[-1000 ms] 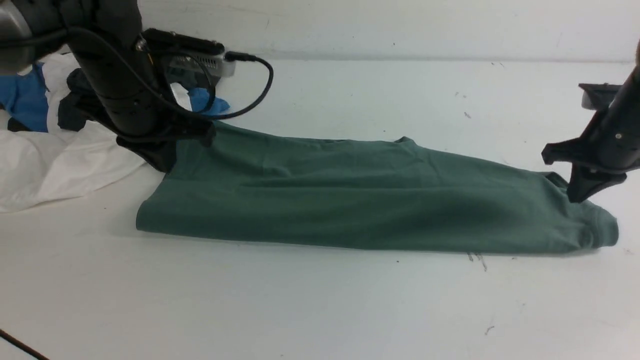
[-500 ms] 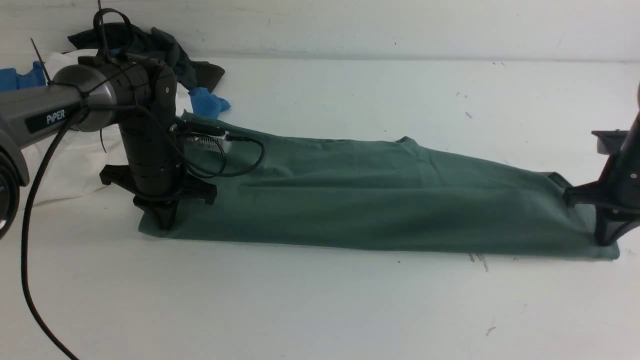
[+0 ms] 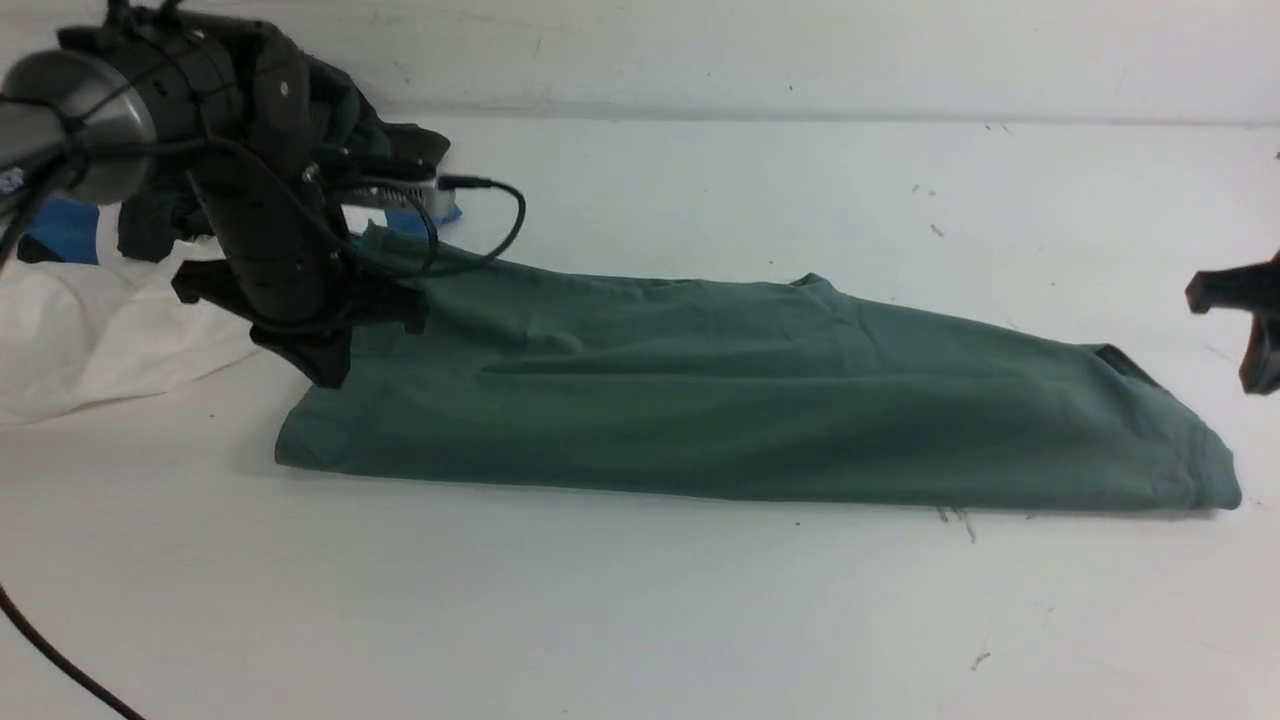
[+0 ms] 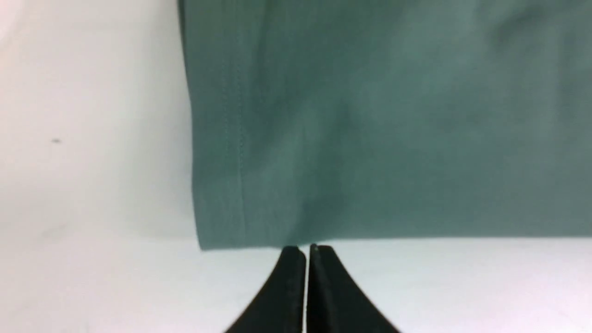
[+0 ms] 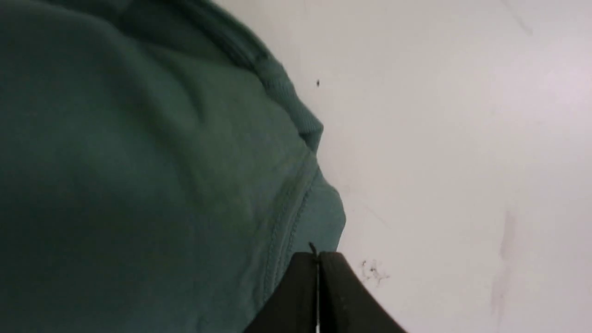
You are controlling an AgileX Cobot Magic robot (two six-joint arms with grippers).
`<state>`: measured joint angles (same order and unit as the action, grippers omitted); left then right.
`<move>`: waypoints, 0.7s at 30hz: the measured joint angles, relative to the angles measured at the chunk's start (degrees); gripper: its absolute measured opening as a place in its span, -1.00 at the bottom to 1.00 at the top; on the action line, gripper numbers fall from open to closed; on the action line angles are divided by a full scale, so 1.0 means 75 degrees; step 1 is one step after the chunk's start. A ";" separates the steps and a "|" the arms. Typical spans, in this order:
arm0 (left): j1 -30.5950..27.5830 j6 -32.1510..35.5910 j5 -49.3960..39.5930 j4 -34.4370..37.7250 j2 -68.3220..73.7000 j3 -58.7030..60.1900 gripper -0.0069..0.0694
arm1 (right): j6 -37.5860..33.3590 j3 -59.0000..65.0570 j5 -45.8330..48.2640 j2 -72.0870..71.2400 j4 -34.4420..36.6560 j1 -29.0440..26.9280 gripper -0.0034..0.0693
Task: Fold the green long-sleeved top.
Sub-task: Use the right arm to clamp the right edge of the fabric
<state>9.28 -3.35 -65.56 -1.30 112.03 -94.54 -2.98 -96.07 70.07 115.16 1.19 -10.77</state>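
The green long-sleeved top (image 3: 740,400) lies on the white table (image 3: 640,620), folded into a long band that runs from my left side across to my right. My left gripper (image 3: 325,372) hangs over the band's hemmed left end, its jaws pressed together with nothing between them. My right gripper (image 5: 318,256) is beside the band's right end, just off the cloth, and its jaws are also together and empty. Behind my left arm, a white garment (image 3: 90,330), a blue garment (image 3: 60,225) and a dark garment (image 3: 385,135) lie heaped together.
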 joint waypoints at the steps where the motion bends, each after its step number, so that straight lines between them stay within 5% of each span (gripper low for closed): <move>1: 0.0000 0.0007 -0.0035 0.0009 -0.0070 0.0000 -0.83 | -0.0022 -0.0057 0.0010 0.0028 0.0022 0.0000 -0.79; 13: 0.0000 0.0298 -0.0319 0.0052 -0.0701 0.0008 -0.83 | -0.0223 -0.1229 0.0024 0.1693 0.0625 0.0013 0.79; 17: 0.0000 0.0298 -0.0319 0.0052 -0.0701 0.0008 -0.83 | -0.0190 -0.1237 0.0024 0.2014 0.0640 0.0013 0.91; 19: 0.0000 0.0298 -0.0319 0.0052 -0.0701 0.0008 -0.83 | -0.0200 -0.1274 0.0024 0.2099 0.0589 0.0013 0.84; 21: 0.0000 0.0299 -0.0321 0.0052 -0.0701 0.0008 -0.83 | -0.0335 -0.1302 0.0024 0.2125 0.0631 0.0013 0.56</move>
<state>9.28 -1.10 -67.96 -0.90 106.77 -94.47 -5.50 -105.83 70.25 131.10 5.92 -10.67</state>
